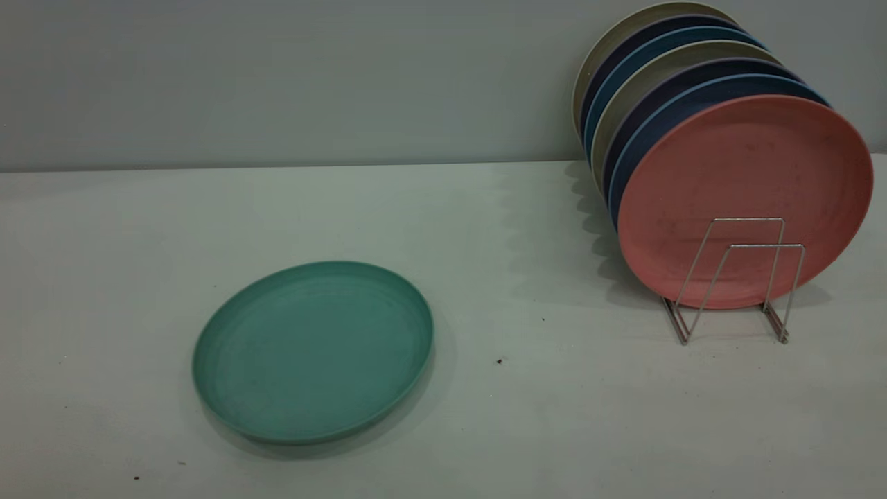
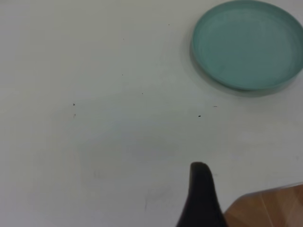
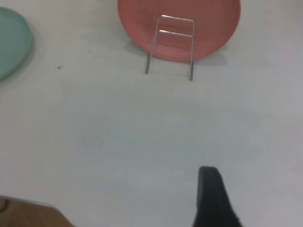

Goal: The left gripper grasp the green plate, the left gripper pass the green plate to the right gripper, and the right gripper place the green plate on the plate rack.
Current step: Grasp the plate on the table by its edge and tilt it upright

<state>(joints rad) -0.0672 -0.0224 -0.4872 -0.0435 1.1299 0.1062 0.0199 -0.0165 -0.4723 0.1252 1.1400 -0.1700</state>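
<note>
The green plate (image 1: 313, 350) lies flat on the white table at the front left of the exterior view. It also shows in the left wrist view (image 2: 247, 43) and, partly, in the right wrist view (image 3: 12, 42). The plate rack (image 1: 734, 284) stands at the right, and the right wrist view shows it too (image 3: 171, 45). Neither arm shows in the exterior view. Only a black tip of the left gripper (image 2: 201, 189) shows, over bare table well apart from the plate. Only a black tip of the right gripper (image 3: 210, 189) shows, over bare table apart from the rack. Neither holds anything that I can see.
Several plates stand in the rack, a salmon-pink plate (image 1: 745, 197) foremost, with blue and cream ones behind it. A grey wall runs behind the table. Brown floor shows past the table's edge in both wrist views (image 2: 270, 208) (image 3: 28, 213).
</note>
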